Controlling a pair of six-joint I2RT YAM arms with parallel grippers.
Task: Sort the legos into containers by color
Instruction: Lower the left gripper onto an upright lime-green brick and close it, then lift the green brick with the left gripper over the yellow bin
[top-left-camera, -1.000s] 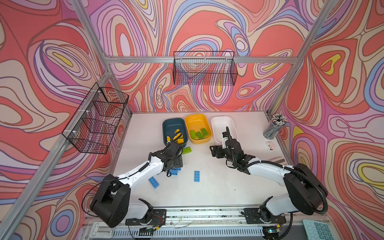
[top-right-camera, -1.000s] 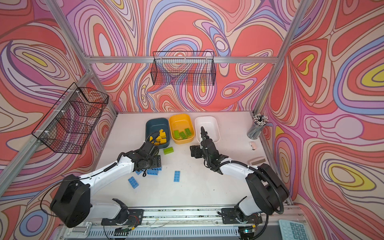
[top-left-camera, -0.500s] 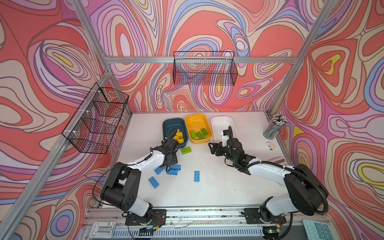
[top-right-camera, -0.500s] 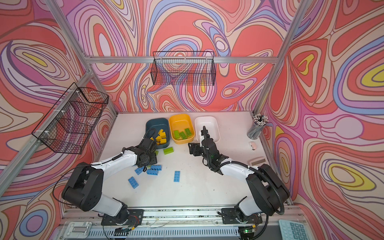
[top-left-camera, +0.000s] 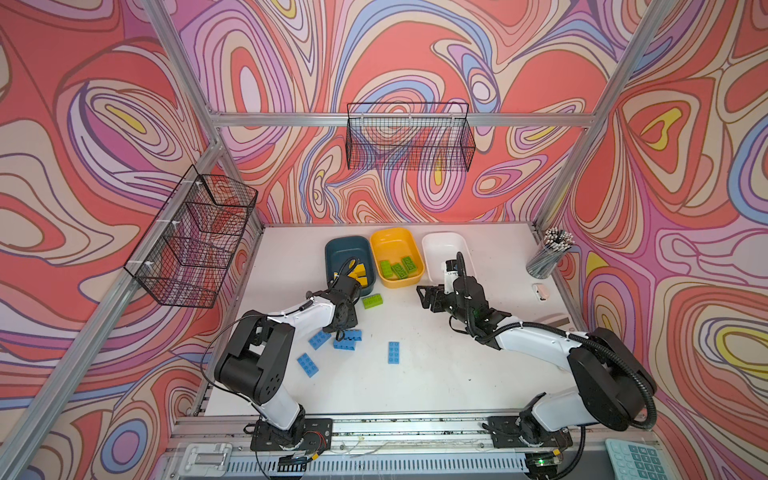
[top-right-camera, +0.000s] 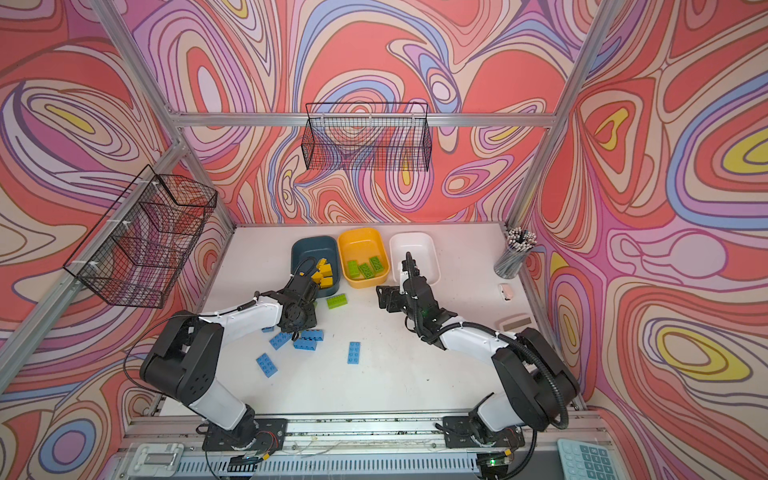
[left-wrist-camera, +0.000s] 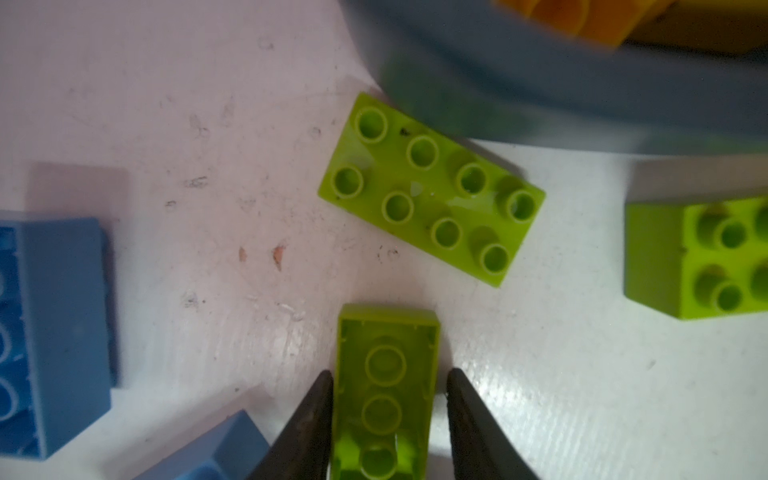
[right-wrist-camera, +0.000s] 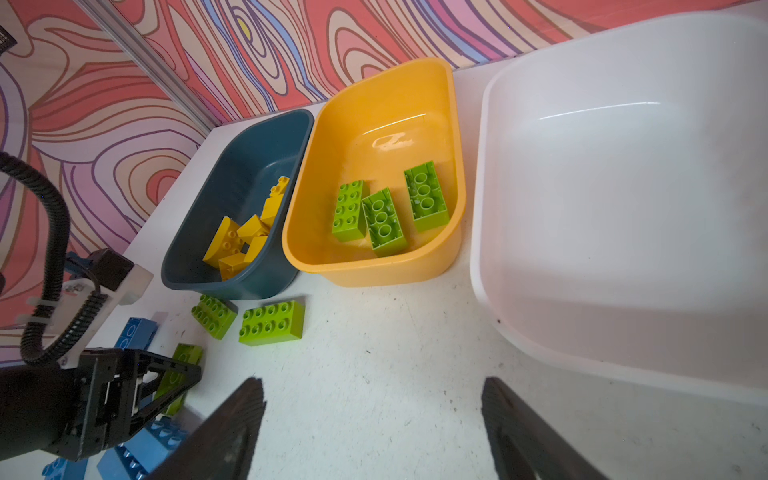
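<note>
My left gripper is closing on a lime green lego that shows its hollow underside, low over the table in front of the dark teal container. That tub holds yellow legos. Three green legos lie in the yellow-orange container; the white container holds none. A flat green lego and a taller one lie loose by the teal tub. Several blue legos are scattered nearer the front. My right gripper hovers open in front of the white tub.
A grey mesh pen cup stands at the back right, with a small white object on the table near it. Black wire baskets hang on the back wall and the left wall. A calculator lies beyond the front rail.
My left gripper's jaws are closing in from wide open onto the green lego, and the left arm's base link has swung round. The right gripper has barely shifted.
</note>
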